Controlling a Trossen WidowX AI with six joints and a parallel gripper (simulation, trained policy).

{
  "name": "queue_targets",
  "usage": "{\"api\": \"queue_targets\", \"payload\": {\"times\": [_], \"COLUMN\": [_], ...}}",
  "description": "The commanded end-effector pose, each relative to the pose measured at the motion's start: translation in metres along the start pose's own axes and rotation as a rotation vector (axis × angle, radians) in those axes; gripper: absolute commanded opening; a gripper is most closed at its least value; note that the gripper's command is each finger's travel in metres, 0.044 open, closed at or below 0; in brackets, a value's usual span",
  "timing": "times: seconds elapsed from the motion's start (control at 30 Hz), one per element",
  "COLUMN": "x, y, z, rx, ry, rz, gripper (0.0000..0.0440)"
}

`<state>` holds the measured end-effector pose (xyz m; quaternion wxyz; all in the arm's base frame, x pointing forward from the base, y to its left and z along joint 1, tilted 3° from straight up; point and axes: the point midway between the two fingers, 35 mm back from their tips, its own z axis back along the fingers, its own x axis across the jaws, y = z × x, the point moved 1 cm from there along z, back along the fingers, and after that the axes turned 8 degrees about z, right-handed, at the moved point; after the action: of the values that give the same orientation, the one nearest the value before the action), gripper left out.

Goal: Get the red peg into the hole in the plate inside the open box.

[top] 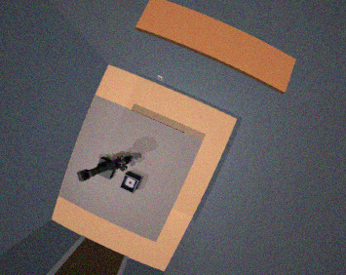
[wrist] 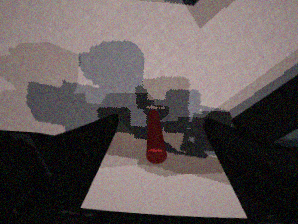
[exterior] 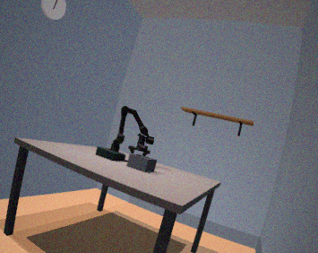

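Note:
The red peg [wrist: 156,137] appears to stand upright on the table, its larger round end nearer the wrist camera. It lies in the space between my fingers in the wrist view, touching neither. My gripper [wrist: 163,118] [exterior: 139,152] is open and low over the table beside the box. The dark grey open box [exterior: 141,163] [top: 124,184] stands close by; in the top view a pale plate [top: 128,180] with a dark hole shows at its bottom. The peg cannot be made out in either the top or the exterior view.
The arm's dark base [exterior: 110,153] stands on the grey table [exterior: 169,186] close to the box. A wooden shelf [exterior: 217,117] is on the wall, well away from the arm. Shadows of the arm fall around the peg.

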<state>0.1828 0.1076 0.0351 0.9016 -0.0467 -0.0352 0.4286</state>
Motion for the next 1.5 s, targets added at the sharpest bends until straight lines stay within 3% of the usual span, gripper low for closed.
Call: {"api": "queue_targets", "payload": {"times": [0.0, 0.53, 1.47], "x": [-0.001, -0.006, -0.013], "y": [0.002, 0.008, -0.065], "z": [-0.014, -0.021, 0.057], "rx": [-0.003, 0.108, -0.165], "ry": [-0.008, 0.012, -0.018], "rz": [-0.057, -0.15, -0.012], "gripper": [0.0404, 0.0, 0.0]}}
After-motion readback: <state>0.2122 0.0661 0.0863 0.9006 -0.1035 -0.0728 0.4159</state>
